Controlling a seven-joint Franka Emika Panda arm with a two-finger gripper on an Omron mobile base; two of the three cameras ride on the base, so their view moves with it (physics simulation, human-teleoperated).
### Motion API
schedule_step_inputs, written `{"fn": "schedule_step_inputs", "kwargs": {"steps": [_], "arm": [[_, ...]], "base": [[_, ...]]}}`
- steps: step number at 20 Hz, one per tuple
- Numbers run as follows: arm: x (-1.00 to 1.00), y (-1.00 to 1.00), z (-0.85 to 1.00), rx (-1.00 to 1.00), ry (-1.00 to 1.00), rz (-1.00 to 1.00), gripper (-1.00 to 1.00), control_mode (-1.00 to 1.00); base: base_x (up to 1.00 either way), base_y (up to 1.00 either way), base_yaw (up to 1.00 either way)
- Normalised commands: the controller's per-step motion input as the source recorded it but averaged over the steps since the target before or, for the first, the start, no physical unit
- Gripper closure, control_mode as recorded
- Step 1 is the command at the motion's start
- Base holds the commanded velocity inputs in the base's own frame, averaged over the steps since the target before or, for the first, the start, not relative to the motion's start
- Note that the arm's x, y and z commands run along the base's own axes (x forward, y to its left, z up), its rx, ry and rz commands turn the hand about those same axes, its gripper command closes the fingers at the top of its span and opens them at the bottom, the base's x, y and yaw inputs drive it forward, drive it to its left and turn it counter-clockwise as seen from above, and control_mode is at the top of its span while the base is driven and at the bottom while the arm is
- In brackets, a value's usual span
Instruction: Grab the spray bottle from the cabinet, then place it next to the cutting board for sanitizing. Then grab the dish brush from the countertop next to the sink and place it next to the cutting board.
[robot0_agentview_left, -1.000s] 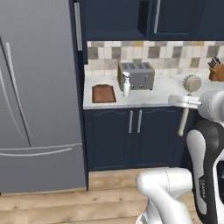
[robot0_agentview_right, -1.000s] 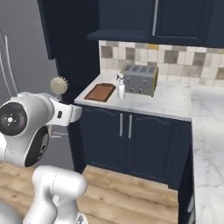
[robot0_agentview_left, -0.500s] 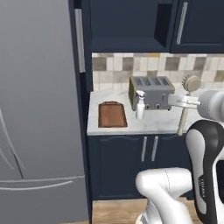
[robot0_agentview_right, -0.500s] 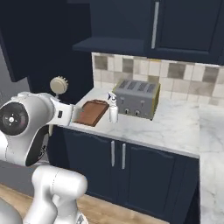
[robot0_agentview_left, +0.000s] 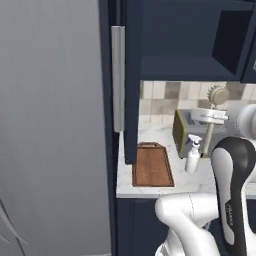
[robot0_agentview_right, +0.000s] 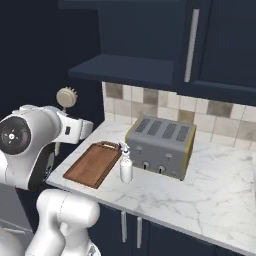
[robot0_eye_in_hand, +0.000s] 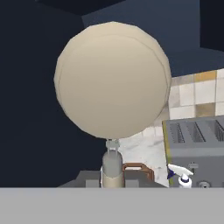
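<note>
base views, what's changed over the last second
The base has driven in toward the white marble countertop, so the whole scene looks nearer. The gripper stays shut on the slim beige dish brush, head up. The white spray bottle still stands between the reddish-brown wooden cutting board and the grey toaster.

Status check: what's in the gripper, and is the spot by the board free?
Gripper shut on dish brush, head up. Spray bottle already beside cutting board. Toaster close behind bottle; counter in front of bottle bare.

place: home kitchen | signs: grey four-slot metal toaster (robot0_agentview_right: 160, 148), white marble-look veined countertop (robot0_agentview_right: 215, 185), beige-and-grey tiled backsplash (robot0_agentview_right: 220, 117), dark navy wall cabinets (robot0_agentview_right: 220, 45)
</note>
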Motion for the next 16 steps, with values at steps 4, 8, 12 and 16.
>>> {"fn": "schedule_step_inputs", "kwargs": {"steps": [4,8,12,16], "arm": [[0.00,0.00,0.00,0.00,0.00,0.00,1.00,1.00],[0.32,0.12,-0.08,0.00,0.00,0.00,1.00,-1.00],[0.58,0.41,-0.54,0.02,0.23,0.00,1.00,-1.00],[0.10,0.03,-0.46,-0.01,0.16,0.06,1.00,-1.00]], "base": [[0.83,0.00,0.00],[0.38,0.04,0.00],[0.00,0.00,0.00],[0.00,0.00,0.00]]}}
